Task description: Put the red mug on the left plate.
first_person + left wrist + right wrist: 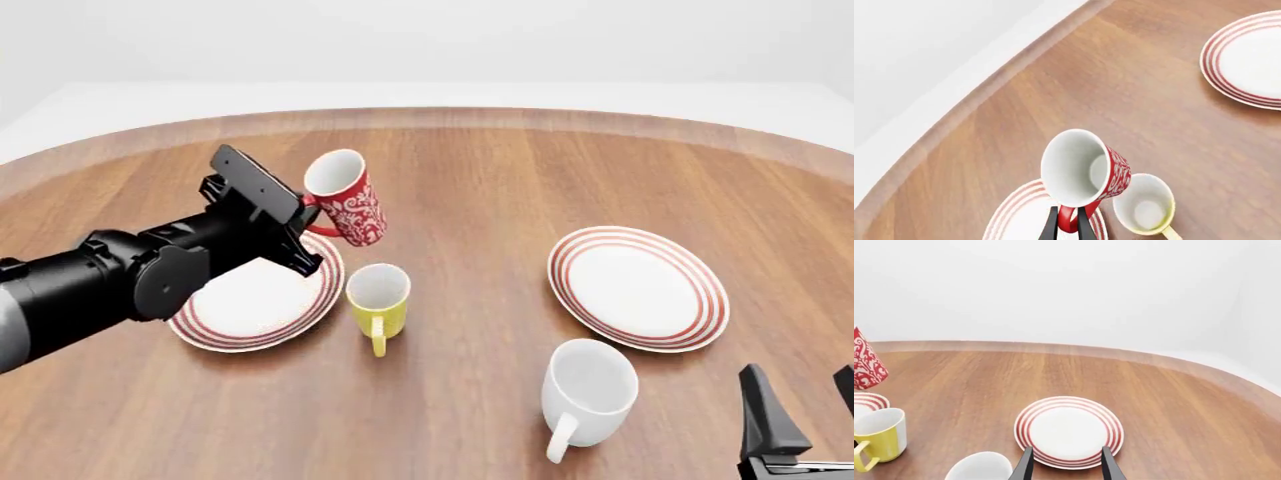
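The red mug (346, 205) with its white floral pattern hangs tilted in the air, its opening facing up and to the left. My left gripper (308, 224) is shut on its red loop handle (1067, 220). The mug (1084, 167) hovers over the far right rim of the left plate (227, 310), a white plate with red rings, which also shows in the left wrist view (1014, 215). My right gripper (801, 420) is open and empty at the near right edge of the table. In the right wrist view (1066, 467) its fingers frame the other plate.
A yellow mug (378, 295) stands just right of the left plate, close under the red mug. A bigger white mug (587, 395) stands at the front right. The second red-ringed plate (638, 287) lies to the right. The table's straight far edge (427, 112) runs behind.
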Controlling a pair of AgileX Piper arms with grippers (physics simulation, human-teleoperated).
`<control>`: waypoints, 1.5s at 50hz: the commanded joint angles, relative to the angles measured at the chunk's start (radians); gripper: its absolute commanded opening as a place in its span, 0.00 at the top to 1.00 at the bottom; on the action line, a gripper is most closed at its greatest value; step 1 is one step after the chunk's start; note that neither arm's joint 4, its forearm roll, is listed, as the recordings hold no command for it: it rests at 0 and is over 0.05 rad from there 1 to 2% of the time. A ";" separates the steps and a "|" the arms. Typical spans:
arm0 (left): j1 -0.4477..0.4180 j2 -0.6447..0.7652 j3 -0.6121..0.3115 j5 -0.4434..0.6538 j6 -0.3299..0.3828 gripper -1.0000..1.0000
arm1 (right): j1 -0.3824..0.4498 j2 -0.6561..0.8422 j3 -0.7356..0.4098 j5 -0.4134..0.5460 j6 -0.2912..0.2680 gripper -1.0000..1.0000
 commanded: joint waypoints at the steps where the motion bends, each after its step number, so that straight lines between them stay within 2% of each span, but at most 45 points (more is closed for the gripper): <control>1: 0.096 0.029 0.000 -0.042 0.019 1.00 | 0.001 0.000 0.000 -0.002 -0.002 0.00; 8: 0.158 0.066 0.005 -0.073 0.046 1.00 | 0.003 0.002 0.000 -0.003 -0.002 0.00; 10: 0.174 0.088 0.026 -0.103 0.098 1.00 | 0.003 0.003 0.000 -0.005 -0.001 0.00; 26: 0.254 0.172 0.062 -0.218 0.115 1.00 | 0.001 0.000 0.000 -0.005 -0.001 0.00; 36: 0.305 0.234 0.081 -0.294 0.161 1.00 | 0.000 0.000 -0.001 -0.008 0.000 0.00; 51: 0.327 0.310 0.114 -0.403 0.174 1.00 | 0.000 0.000 -0.001 -0.010 0.000 0.00; 75: 0.394 0.374 0.136 -0.453 0.192 1.00 | 0.001 -0.001 -0.001 -0.010 0.000 0.00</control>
